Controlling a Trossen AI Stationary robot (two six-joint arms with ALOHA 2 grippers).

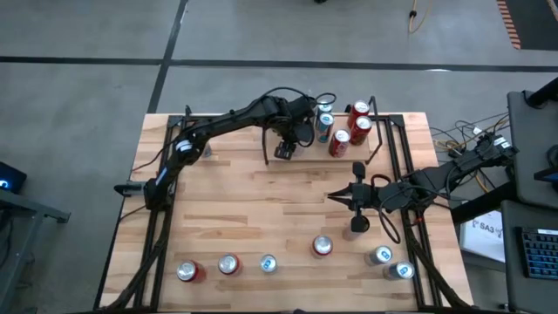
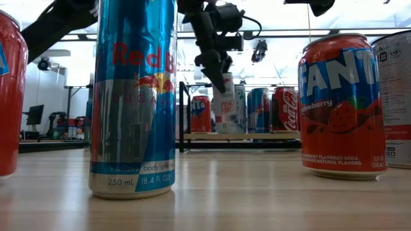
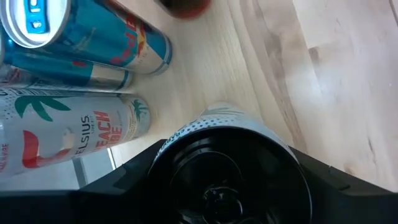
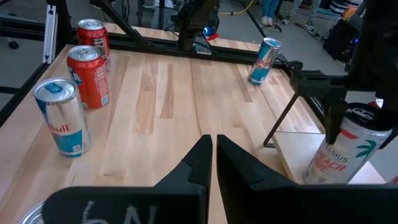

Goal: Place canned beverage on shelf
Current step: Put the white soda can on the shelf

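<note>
Red Bull can (image 2: 133, 96) stands nearest on the wooden tabletop (image 1: 261, 209); left hand (image 1: 285, 150) grips a Celsius can (image 4: 341, 151) over the shelf (image 2: 237, 136).

Even, bright overhead light fell on the pale butcher-block wooden counter (image 1: 261, 218), with soft shadows. In the low view, ceiling lamps glared white behind the blurred near tall blue-and-silver can (image 2: 133, 96).

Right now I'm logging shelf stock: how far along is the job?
Done: several cans already stand on the shelf. In hand: the left gripper holds a white can upright at the shelf's edge; whether it rests on the board is unclear. Left: seven cans wait along the table's near side, and one more at its far left. The right gripper waits shut at mid-table.
</note>
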